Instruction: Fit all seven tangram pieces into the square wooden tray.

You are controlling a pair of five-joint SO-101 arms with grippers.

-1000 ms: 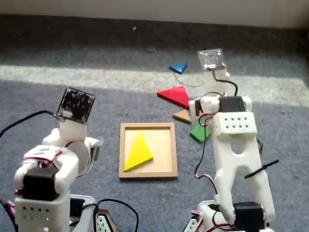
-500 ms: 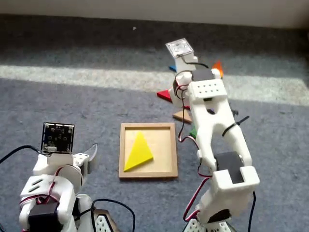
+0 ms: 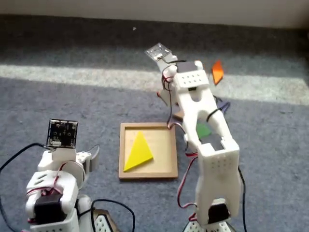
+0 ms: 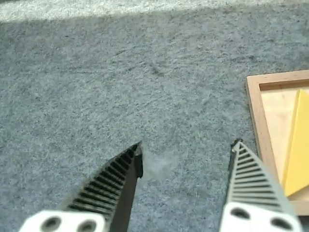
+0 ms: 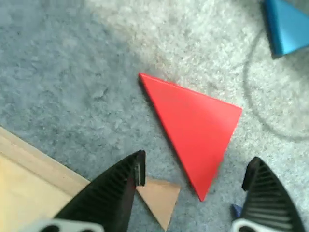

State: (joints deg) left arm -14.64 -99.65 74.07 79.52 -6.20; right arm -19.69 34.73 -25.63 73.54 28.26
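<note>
Right arm unfolded from its tucked pose, stretched far forward, wrist swung left. Right gripper now above the flat red triangular piece. Small orange piece uncovered. Left arm drawn back, lower.

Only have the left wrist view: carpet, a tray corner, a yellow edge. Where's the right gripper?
Observer: The right gripper is open, pointed down at the red triangle, which lies outside the tray.
Operator: Anything in the tray besides yellow?
Observer: No, the yellow triangle is the one piece inside.
Operator: Anything close to the red one?
Observer: A tan triangle lies beside its nearest corner, just off the tray's rim.
</note>
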